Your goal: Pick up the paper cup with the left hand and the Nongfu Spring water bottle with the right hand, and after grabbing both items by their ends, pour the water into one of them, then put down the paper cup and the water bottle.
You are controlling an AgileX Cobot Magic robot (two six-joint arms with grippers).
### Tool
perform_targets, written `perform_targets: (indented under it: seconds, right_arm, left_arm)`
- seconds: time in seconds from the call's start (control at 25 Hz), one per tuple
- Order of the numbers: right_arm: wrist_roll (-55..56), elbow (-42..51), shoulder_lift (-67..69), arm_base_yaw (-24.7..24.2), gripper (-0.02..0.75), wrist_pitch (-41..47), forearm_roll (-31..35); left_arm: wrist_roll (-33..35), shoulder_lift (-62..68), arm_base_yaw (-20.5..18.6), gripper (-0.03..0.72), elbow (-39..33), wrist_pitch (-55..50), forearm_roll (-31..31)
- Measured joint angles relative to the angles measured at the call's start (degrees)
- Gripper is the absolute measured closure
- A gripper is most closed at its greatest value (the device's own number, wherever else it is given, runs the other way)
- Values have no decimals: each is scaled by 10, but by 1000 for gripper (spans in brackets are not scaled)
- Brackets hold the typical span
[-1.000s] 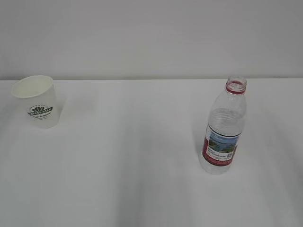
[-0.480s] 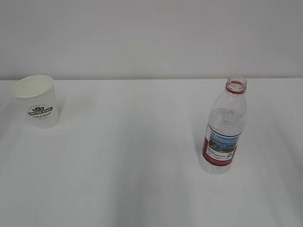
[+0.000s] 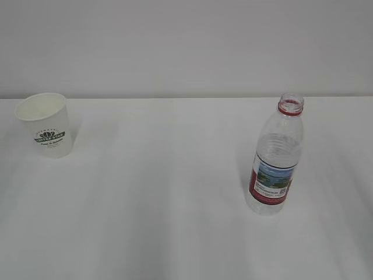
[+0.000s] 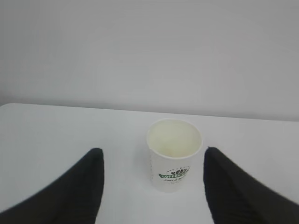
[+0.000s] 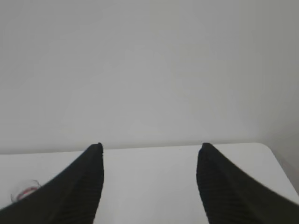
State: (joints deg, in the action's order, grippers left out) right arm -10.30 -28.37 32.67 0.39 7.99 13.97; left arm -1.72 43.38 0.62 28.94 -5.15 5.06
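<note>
The paper cup stands upright at the table's far left, white with a green logo; its inside looks cream and empty. In the left wrist view the paper cup stands just beyond my open left gripper, closer to the right finger and touching neither. The Nongfu Spring water bottle stands upright on the right, uncapped, with a red neck ring and a red label. I cannot make out any water in it. My right gripper is open and empty; only the bottle's red-ringed mouth shows, at the lower left, outside the left finger. Neither arm appears in the exterior view.
The white table runs back to a plain pale wall. Its far right corner shows in the right wrist view.
</note>
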Motion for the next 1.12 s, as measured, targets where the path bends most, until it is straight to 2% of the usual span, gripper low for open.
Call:
perform_targets:
  seconds: [0.36, 0.72, 1.12]
  right_arm:
    - [-9, 49, 0, 0, 261, -24, -8]
    - [-9, 111, 0, 0, 261, -47, -6]
    - [4, 137, 30, 0, 261, -93, -5]
  left_arm:
    - [0, 16, 0, 202, -16, 40, -22]
    - [0, 64, 1, 214, -69, 122, -18]
    - [0, 147, 55, 226, -100, 216, -17]
